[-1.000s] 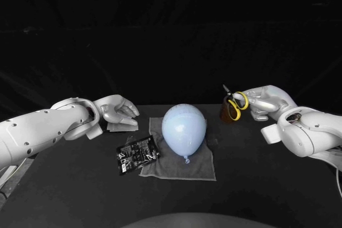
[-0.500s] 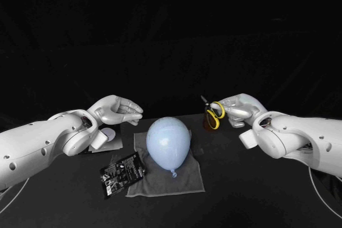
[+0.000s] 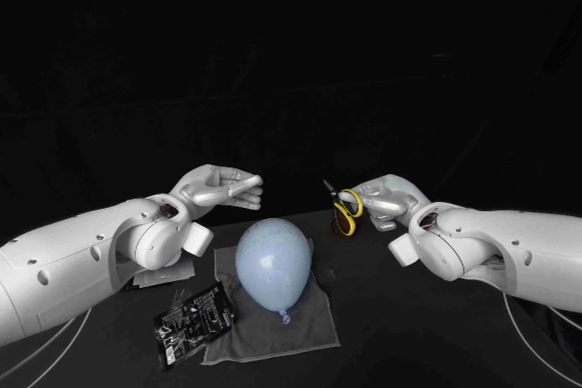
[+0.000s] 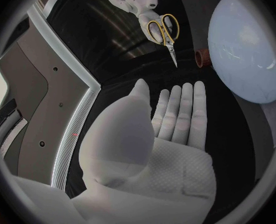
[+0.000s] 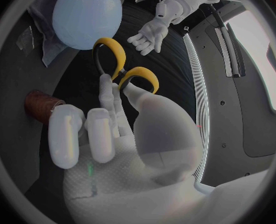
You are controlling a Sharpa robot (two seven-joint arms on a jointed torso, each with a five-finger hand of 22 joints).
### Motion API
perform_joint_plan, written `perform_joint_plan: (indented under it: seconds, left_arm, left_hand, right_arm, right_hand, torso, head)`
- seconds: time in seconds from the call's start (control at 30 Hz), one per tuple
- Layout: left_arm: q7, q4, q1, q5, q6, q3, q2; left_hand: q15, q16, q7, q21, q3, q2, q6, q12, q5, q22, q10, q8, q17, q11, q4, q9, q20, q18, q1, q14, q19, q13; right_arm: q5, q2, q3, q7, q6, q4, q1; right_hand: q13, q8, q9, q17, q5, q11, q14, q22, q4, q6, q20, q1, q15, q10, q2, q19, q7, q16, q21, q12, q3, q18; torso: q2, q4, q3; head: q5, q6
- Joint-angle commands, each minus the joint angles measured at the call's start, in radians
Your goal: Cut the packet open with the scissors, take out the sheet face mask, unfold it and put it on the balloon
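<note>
Packet: flat, dark, glossy foil w/ pale print. Lies on the black table at the towel's left edge, near me, untouched and uncut. Risk: thin + slick, so my fingers may skid over it or shove it under the cloth instead of lifting it.

L hand: raised above the table, holding nothing. Fingers straight, side by side, palm bare. Risk: well apart from the packet, and a careless sweep down could knock the balloon.

Towel: grey, soft, rumpled at the edges, under the balloon. Risk: drags if the packet snags on it, and takes the balloon along.

Balloon: pale blue, smooth, egg-shaped, taut skin, knot end towards me. Rests on the towel betw. my two hands. Risk: round + light w/ nothing pinning it, so prob. rolls at a nudge. Bursts on any sharp point.

Scissors: yellow loop handles, slim dark blades that look closed, tip up and towards the L hand. Held in the air just right of the balloon's far end. Risk: a low swing across to the packet could prick the balloon.

R hand: wrapped on the scissors at the loops. Risk: if the loops twist in my grip, the blades won't meet the foil square, and a crooked cut may nick the mask inside.

Brown cylinder: small, matte, on the table near the scissors. Can't tell what it is. Risk: toppled when the R hand descends.
</note>
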Motion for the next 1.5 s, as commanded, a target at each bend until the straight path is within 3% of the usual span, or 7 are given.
perform_joint_plan:
  seconds: [0.03,0.2,0.47,0.63,0.93,1.13,1.5]
  left_arm:
    - [-0.042,-0.010,0.006,0.090,-0.033,0.002,0.027]
    - [-0.088,-0.017,0.009,0.110,-0.068,0.003,0.062]
    - [-0.151,-0.027,0.013,0.129,-0.116,0.004,0.112]
    - [-0.176,-0.043,0.018,0.144,-0.126,0.005,0.152]
    - [-0.202,-0.087,0.022,0.201,-0.140,0.005,0.222]
    - [-0.213,-0.119,0.023,0.224,-0.135,0.005,0.264]
    - [-0.200,-0.163,0.023,0.267,-0.117,0.006,0.321]
  left_hand:
    - [0.001,-0.009,0.026,-0.009,-0.011,0.001,0.001,-0.007,-0.003,-0.005,0.007,-0.007,-0.003,0.003,0.002,-0.004,0.004,0.004,-0.010,-0.009,-0.011,-0.001]
    - [0.001,-0.008,0.034,0.002,-0.022,0.012,0.002,-0.017,-0.003,-0.003,0.007,-0.011,-0.002,0.007,0.001,-0.010,0.000,0.008,-0.017,0.007,0.015,-0.001]
    - [-0.001,-0.016,0.037,0.015,-0.052,0.022,-0.002,-0.036,-0.003,-0.005,0.003,-0.019,-0.004,0.010,0.001,-0.021,-0.015,0.007,-0.030,0.017,0.064,-0.001]
    - [0.013,-0.054,0.042,-0.033,-0.081,0.028,-0.016,-0.058,-0.003,-0.018,-0.013,-0.028,-0.018,0.018,0.001,-0.032,0.005,0.005,-0.027,-0.015,0.008,-0.002]
    - [0.021,-0.090,0.043,-0.049,-0.108,0.035,-0.064,-0.089,-0.003,-0.015,-0.051,-0.050,-0.038,0.025,-0.001,-0.048,0.012,0.008,0.000,-0.034,0.007,-0.004]
    - [0.031,-0.125,-0.001,-0.088,-0.138,0.037,-0.082,-0.097,-0.004,-0.018,-0.054,-0.051,-0.059,0.030,-0.001,-0.052,0.027,0.005,0.020,-0.053,-0.037,-0.003]
    - [0.039,-0.152,0.015,-0.115,-0.171,0.041,-0.094,-0.102,-0.004,-0.016,-0.074,-0.051,-0.077,0.036,0.000,-0.056,0.037,0.001,0.027,-0.064,-0.078,-0.004]
  right_arm:
    - [0.000,0.002,0.002,0.027,0.001,0.001,0.001]
    - [0.003,0.003,0.005,0.032,-0.016,-0.002,0.002]
    - [0.008,0.004,0.010,0.042,-0.028,0.001,0.005]
    - [0.009,0.005,0.014,0.047,-0.035,0.006,0.010]
    - [0.007,0.005,0.019,0.049,-0.052,0.010,0.022]
    - [0.007,0.007,0.022,0.052,-0.054,0.027,0.032]
    - [0.007,0.009,0.026,0.057,-0.058,0.038,0.045]
  right_hand:
    - [0.001,0.004,0.001,0.014,0.002,-0.036,0.055,0.202,-0.288,0.002,-0.005,0.009,-0.009,0.031,0.000,0.028,-0.005,0.006,0.006,0.002,0.293,0.002]
    - [0.009,0.005,0.007,0.014,0.002,-0.036,0.055,0.203,-0.286,0.000,-0.005,0.008,-0.009,0.029,-0.003,0.029,-0.005,0.006,0.007,0.003,0.299,0.002]
    - [0.009,0.005,0.007,0.014,0.002,-0.036,0.055,0.203,-0.286,0.000,-0.005,0.008,-0.009,0.029,-0.003,0.029,-0.005,0.006,0.007,0.003,0.299,0.002]
    - [0.009,0.005,0.007,0.014,0.002,-0.036,0.055,0.203,-0.286,0.000,-0.005,0.008,-0.009,0.029,-0.003,0.029,-0.005,0.006,0.007,0.003,0.299,0.002]
    - [0.011,0.005,0.008,0.015,0.002,-0.036,0.055,0.203,-0.285,-0.001,-0.005,0.008,-0.009,0.028,-0.003,0.028,-0.005,0.006,0.007,0.003,0.301,0.002]
    - [0.011,0.005,0.008,0.015,0.002,-0.036,0.055,0.203,-0.285,-0.001,-0.005,0.008,-0.009,0.028,-0.003,0.028,-0.005,0.006,0.007,0.003,0.301,0.002]
    - [0.013,0.005,0.009,0.014,0.002,-0.036,0.055,0.203,-0.285,-0.001,-0.005,0.009,-0.009,0.027,-0.003,0.028,-0.005,0.006,0.007,0.003,0.303,0.002]
  torso:
    - [0.000,0.0011,-0.0009]
    - [0.000,0.0010,-0.0006]
    - [-0.001,0.0020,0.0009]
    - [-0.001,0.0012,0.0000]
    - [-0.002,0.0024,-0.0002]
    - [-0.001,0.0023,-0.0020]
    - [0.001,0.0024,-0.0023]
  head:
    - [-0.004,0.009]
    - [-0.002,0.016]
    - [-0.004,0.037]
    - [-0.006,0.047]
    - [-0.002,0.059]
    - [-0.001,0.072]
    - [-0.001,0.080]
